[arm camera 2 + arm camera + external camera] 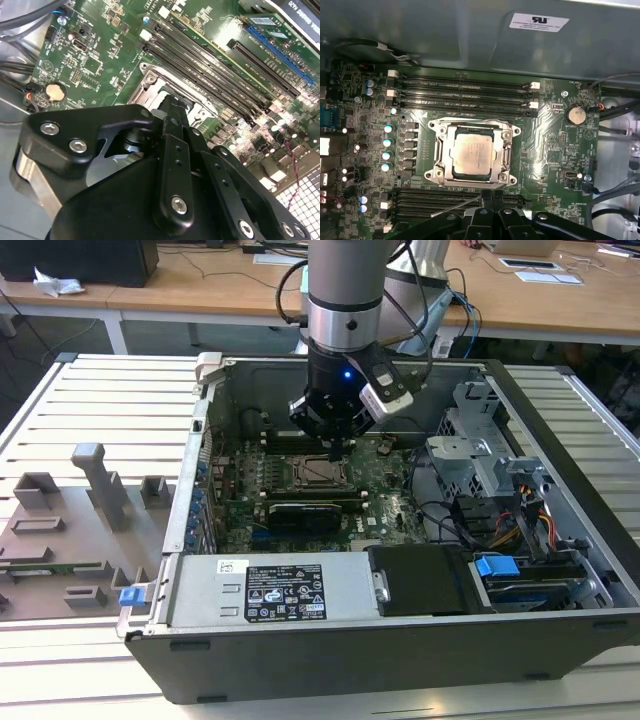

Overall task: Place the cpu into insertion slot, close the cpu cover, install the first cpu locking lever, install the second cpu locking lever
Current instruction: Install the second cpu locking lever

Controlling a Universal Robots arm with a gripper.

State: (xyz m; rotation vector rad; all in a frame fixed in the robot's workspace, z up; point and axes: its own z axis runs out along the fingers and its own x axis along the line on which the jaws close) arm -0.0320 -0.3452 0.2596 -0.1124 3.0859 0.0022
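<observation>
The cpu (pixel 472 154), a dull silver square, lies flat in the insertion slot (pixel 434 123) on the green board. The cpu cover (pixel 506 159) is down around it, its window framing the chip. In the exterior view the cpu (pixel 320 472) sits just below my gripper (pixel 334 452), which hangs inside the open case. My gripper (pixel 490 196) stands at the socket's edge with its black fingers together. A thin silvery locking lever (pixel 455 207) slants up to the fingertips; whether it is pinched between them is hidden. The second wrist view has the gripper (pixel 172 102) tip right over the slot (pixel 155 85).
Long black memory slots (pixel 462 92) flank the socket on two sides. A black expansion card (pixel 305 512), a power supply (pixel 270 590), a drive cage (pixel 480 455) and cables crowd the case. A coin battery (pixel 576 115) is on the board. A grey fixture tray (pixel 70 530) lies outside.
</observation>
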